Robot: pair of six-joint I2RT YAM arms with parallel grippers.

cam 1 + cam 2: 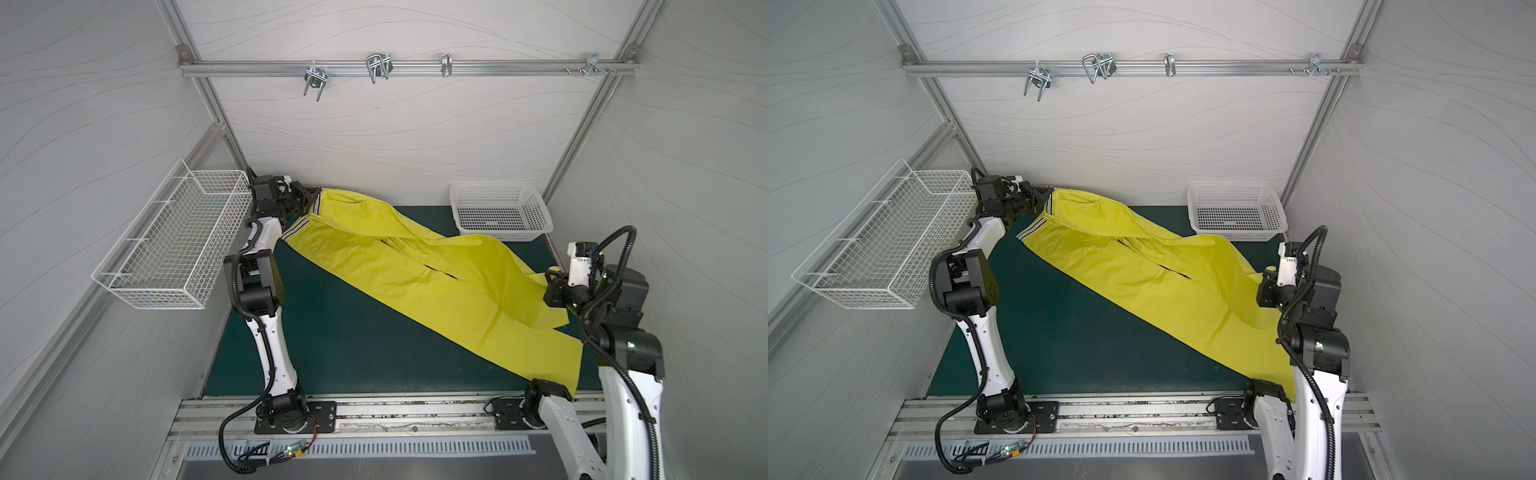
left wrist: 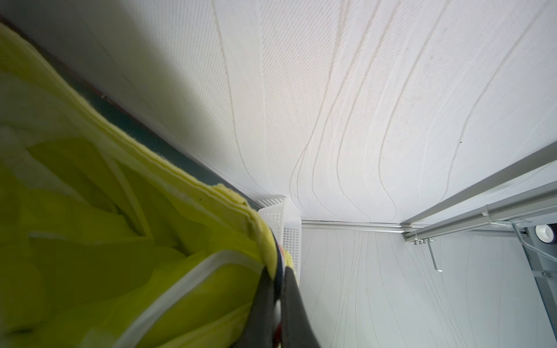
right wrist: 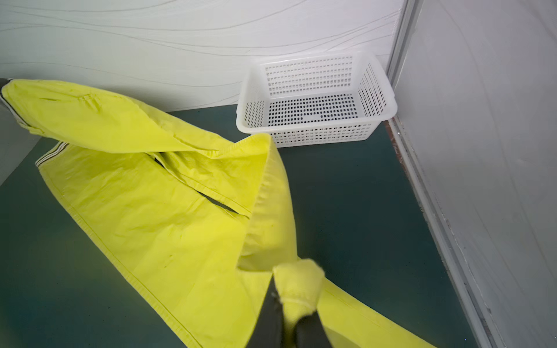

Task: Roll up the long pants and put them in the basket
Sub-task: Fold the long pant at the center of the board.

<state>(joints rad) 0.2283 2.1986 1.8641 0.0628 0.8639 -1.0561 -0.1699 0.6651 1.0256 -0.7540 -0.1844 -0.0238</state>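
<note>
Well, no rolling had started yet, by my read. The long pants [image 1: 415, 270] lay stretched corner to corner on the table [image 1: 332, 340], waist at the far-left corner, one leg flat w/ its cuff at the near-right corner. The left gripper [image 1: 312, 198] was pinched tight on the striped waistband [image 1: 296, 227], lifting part of it off the surface. The right gripper [image 3: 289, 301] was clamped on the other leg's cuff near the right edge, that leg raised & folded over itself.

Looked like the straighten-and-align step. Next move prob. called for laying the held leg flat onto its twin, cloth kept taut btw. both arms, then re-gripping one end to begin the roll.

Containers: white plastic basket [image 1: 503, 234] at the far-right corner, nothing in it. Wire basket [image 1: 166, 249] on the left wall, empty as far as I could tell.
</note>
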